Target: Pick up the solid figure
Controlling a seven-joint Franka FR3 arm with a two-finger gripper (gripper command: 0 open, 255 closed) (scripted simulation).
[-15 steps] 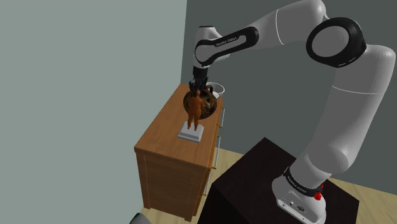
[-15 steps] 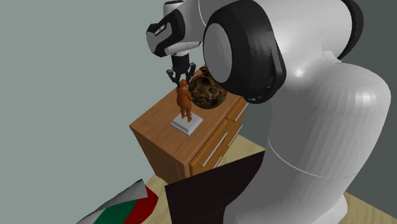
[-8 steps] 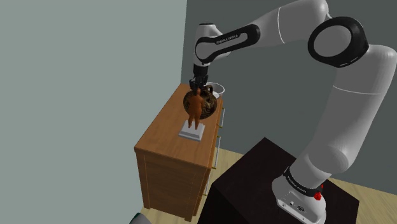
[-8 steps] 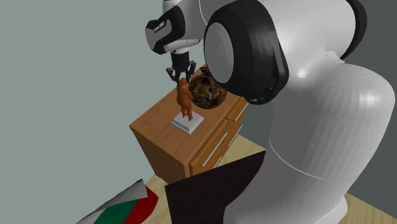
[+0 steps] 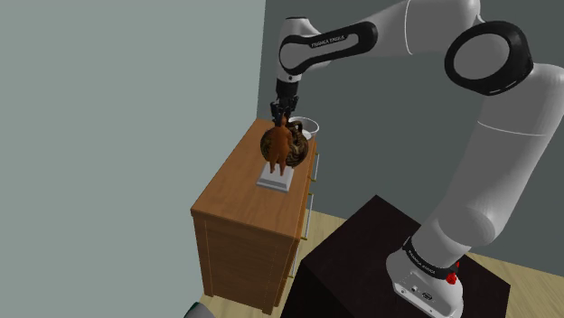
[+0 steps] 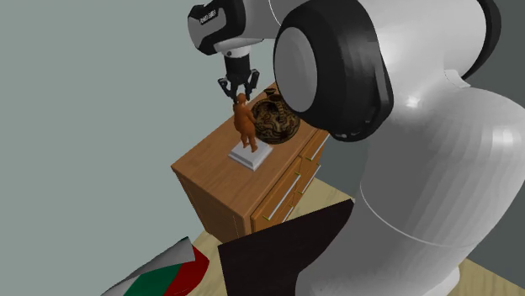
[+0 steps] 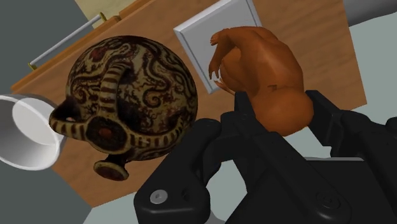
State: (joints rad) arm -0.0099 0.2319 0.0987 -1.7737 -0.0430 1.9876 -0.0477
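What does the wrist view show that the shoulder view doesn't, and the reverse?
Wrist view adds: the black fingers clasping the orange-brown figure at its upper body, the cream swirl pattern and looped handle on the dark round jug, and the hollow inside of the white cup.
Shoulder view adds: the whole white arm, its dark stand, the wooden dresser front and the pale floor.
Both: the gripper shut on the figure, its white square base, and the jug and cup beside it.

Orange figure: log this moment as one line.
grasp: fingers shut on orange humanoid figure | nearby: dark patterned round vase | surface: wooden dresser
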